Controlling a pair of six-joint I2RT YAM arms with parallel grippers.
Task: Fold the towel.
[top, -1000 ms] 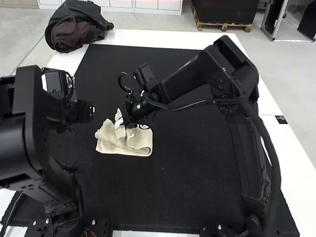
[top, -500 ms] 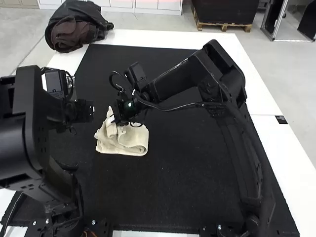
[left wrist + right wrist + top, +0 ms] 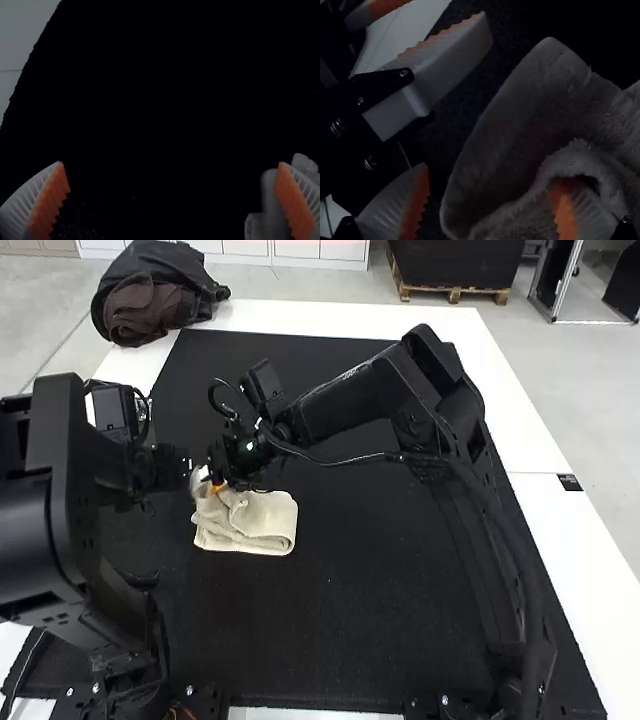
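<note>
High rear overview, two downward wrist close-ups

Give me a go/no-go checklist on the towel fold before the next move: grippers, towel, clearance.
1. Left gripper open and empty: ok.
2. Right gripper clear of the towel: not ok, one finger is tucked into a fold.
3. Towel on the black mat: ok.
4. Towel flat and squared: not ok, folds uneven.
5. Gripper-to-gripper clearance: not ok, looks tight.
6. Towel underside free of creases: cannot tell.
</note>
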